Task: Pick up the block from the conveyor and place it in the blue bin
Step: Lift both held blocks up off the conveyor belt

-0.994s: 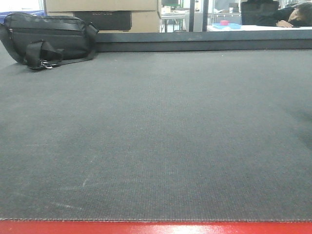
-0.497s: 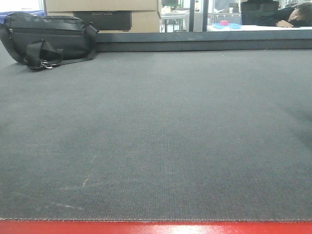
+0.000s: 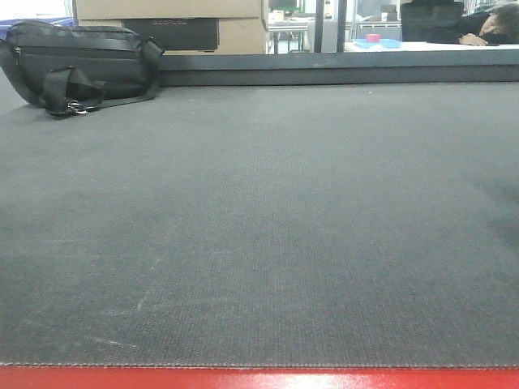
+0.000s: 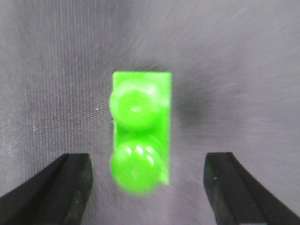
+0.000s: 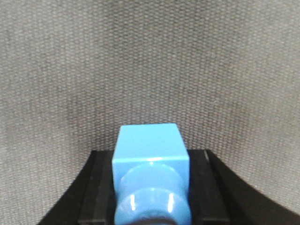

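In the left wrist view a bright green block (image 4: 140, 131) with two round studs lies on the dark grey conveyor (image 4: 243, 70). My left gripper (image 4: 147, 164) is open, its black fingers (image 4: 70, 187) standing wide on either side of the block's near end without touching it. In the right wrist view my right gripper (image 5: 151, 164) is shut on a light blue block (image 5: 150, 154), held above the belt (image 5: 140, 61), its stud facing the camera. Neither gripper shows in the front view. I cannot pick out the blue bin.
The front view looks low across the conveyor (image 3: 268, 227), with its red frame edge (image 3: 259, 379) nearest. A black bag (image 3: 81, 65) lies at the far left of the belt. Cardboard boxes (image 3: 203, 24) stand behind it. A person (image 3: 486, 28) slumps at a distant table.
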You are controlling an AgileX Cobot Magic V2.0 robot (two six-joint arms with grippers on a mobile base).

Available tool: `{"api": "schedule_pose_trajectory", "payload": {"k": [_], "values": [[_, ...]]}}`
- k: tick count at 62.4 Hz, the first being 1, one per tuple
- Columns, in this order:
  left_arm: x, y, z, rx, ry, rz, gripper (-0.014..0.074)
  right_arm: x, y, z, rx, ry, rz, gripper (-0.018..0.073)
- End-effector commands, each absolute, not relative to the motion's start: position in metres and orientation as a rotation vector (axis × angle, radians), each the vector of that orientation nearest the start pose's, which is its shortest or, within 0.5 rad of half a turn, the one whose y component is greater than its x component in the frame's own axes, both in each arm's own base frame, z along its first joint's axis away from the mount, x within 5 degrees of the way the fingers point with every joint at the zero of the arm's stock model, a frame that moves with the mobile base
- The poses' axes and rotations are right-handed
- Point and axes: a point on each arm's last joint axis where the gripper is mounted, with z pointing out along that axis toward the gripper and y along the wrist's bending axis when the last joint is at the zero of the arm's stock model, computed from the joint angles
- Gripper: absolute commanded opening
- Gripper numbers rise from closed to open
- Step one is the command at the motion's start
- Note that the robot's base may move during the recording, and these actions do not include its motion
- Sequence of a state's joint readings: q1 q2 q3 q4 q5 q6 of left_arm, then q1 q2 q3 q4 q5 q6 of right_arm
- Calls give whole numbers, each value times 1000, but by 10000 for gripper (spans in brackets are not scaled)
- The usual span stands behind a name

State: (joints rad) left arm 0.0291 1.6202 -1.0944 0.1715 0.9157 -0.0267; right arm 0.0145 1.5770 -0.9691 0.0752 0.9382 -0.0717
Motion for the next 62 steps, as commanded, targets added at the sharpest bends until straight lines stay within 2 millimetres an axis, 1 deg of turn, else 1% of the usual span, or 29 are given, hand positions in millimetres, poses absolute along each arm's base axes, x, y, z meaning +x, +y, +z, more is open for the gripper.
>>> {"api": "schedule_pose_trajectory", "payload": {"k": [1, 18, 24, 29, 45, 49, 53, 56, 62], "values": [[315, 21, 221, 47, 2897, 222, 402, 278, 10, 210, -76, 3016, 94, -162], [325, 19, 200, 0, 2924, 180, 401, 278, 11, 210, -64, 3021, 113, -162], [326, 21, 198, -98, 2915, 170, 382, 278, 11, 210, -64, 3023, 113, -162], [327, 22, 198, -121, 2912, 165, 311, 278, 11, 210, -64, 3023, 113, -162], [325, 22, 201, -125, 2918, 165, -113, 278, 11, 210, -64, 3023, 113, -162], [323, 22, 203, -127, 2924, 167, -111, 277, 11, 210, -64, 3029, 115, -162], [320, 22, 209, -124, 2922, 170, -111, 276, 11, 211, -65, 3035, 116, -162], [317, 22, 216, -110, 2913, 170, -111, 274, 11, 214, -66, 3030, 116, -162], [308, 19, 234, -82, 2862, 144, -111, 271, 11, 225, -70, 2979, 113, -162]]}}
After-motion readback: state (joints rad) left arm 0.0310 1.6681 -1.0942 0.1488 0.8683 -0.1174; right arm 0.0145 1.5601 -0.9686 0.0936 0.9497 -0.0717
